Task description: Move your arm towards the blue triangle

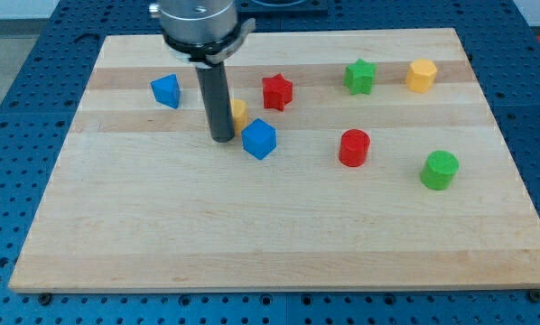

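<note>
My tip (222, 140): rests on the tabletop (252, 244) left of centre, between the blue triangle and the blue cube; there is no grasping hand on this arm, only the straight rod, so nothing is held and nothing can open or close.
Blue triangle (166, 90): the task's block, up and to the view's left of my tip, near it but apart, close to the tabletop's top-left area.
Yellow block (239, 113): just beside the rod on the view's right, perhaps touching it; the rod covers most of it, so its shape cannot be made out.
Blue cube (259, 138): just to the view's right of my tip, a small gap showing.
Risk, nearby blocks: a sideways drift to the right would likely nudge the yellow block or blue cube.
Risk, target: coming in too fast would likely shove the blue triangle toward the top-left edge.
Risk, mix-up: the two blue blocks could be confused.
Hidden: the arm above the rod's mount is cut off at the view's top.
</note>
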### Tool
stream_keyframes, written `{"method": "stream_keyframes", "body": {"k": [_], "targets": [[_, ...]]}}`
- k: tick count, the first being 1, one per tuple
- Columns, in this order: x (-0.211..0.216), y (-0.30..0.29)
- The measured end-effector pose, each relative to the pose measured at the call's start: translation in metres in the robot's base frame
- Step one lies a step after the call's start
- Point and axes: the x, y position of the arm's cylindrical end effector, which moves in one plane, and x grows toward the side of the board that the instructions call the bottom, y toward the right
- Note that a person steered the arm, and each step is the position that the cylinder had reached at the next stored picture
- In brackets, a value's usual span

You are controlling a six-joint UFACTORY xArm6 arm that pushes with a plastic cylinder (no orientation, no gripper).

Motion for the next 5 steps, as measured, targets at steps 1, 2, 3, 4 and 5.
{"method": "stream_keyframes", "body": {"k": [1,2,3,4,5], "targets": [[0.0,-0.006],[0.021,-0.055],[0.027,-0.095],[0.01,-0.147],[-0.062,-0.157]]}}
